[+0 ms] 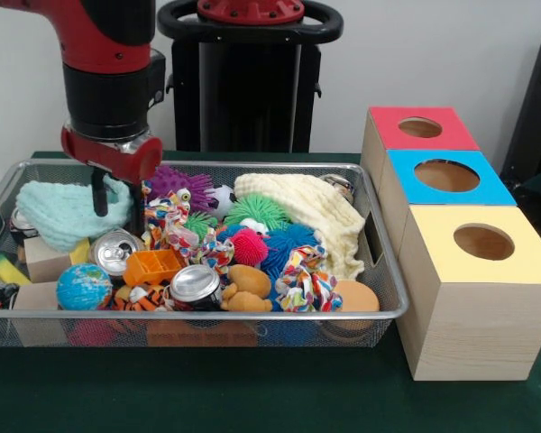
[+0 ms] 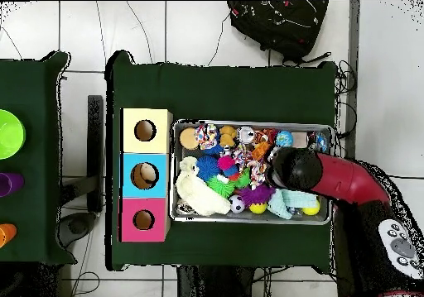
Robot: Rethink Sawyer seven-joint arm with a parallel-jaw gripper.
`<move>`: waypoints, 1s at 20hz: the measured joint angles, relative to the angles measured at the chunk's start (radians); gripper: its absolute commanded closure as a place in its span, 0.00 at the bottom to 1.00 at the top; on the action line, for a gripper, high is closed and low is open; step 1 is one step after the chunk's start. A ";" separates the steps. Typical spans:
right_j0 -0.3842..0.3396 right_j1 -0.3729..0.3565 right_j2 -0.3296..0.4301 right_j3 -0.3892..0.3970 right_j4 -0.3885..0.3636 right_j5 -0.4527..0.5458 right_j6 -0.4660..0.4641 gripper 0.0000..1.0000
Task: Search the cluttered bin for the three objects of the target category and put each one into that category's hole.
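The wire mesh bin stands on the green table and is full of clutter; it also shows in the overhead view. One spotted cloth knot lies just right of my gripper. A second knot lies beside a can, and a third lies near the bin's front right, also seen from overhead. My gripper hangs open at the bin's left end, fingers down over a mint cloth, holding nothing. In the overhead view the arm hides it. The yellow-topped box's hole is to the right.
The bin also holds a mint knitted cloth, a cream cloth, two cans, a globe ball, spiky balls and an orange tray. Blue-topped and red-topped boxes stand behind the yellow one.
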 measured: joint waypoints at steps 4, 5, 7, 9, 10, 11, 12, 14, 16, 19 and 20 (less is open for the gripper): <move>0.014 0.000 0.005 0.000 0.003 0.000 0.000 0.00; 0.016 0.000 0.005 0.000 0.003 0.000 0.000 0.00; 0.024 0.002 0.005 0.000 0.003 -0.008 0.000 0.00; 0.027 0.003 0.005 0.001 0.002 -0.021 0.000 0.00; 0.028 0.003 0.005 0.002 0.002 -0.029 0.000 0.00; 0.030 0.003 0.005 0.003 0.002 -0.036 0.000 0.00; 0.032 0.003 0.005 0.003 0.002 -0.042 0.000 0.00; 0.040 0.003 0.005 0.008 0.002 -0.063 0.000 0.00; 0.047 0.002 0.005 0.012 0.002 -0.081 0.000 0.00; 0.071 -0.004 0.005 0.031 0.003 -0.117 0.000 0.00; 0.075 -0.006 0.005 0.036 0.003 -0.122 0.000 0.00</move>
